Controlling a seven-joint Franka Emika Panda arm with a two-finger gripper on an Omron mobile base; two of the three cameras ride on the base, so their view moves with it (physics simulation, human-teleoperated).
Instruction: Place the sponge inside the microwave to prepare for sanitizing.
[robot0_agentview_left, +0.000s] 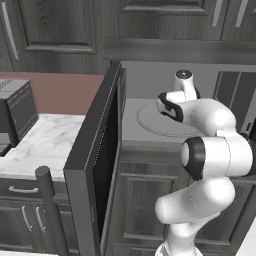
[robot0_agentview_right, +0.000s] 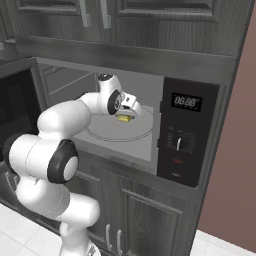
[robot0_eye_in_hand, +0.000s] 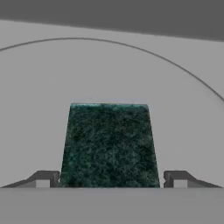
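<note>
Over the microwave (robot0_agentview_right: 186, 131) turntable (robot0_agentview_right: 107, 134): sponge (robot0_eye_in_hand: 109, 144), soft, light, best pinched across its long sides; jaws closed on it, holding it up.

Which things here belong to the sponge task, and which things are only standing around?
For the job:
- sponge, between the tool fingertips, above the turntable
- microwave, door open

Standing around:
- coffee machine on the marble counter
- upper cabinets
</note>
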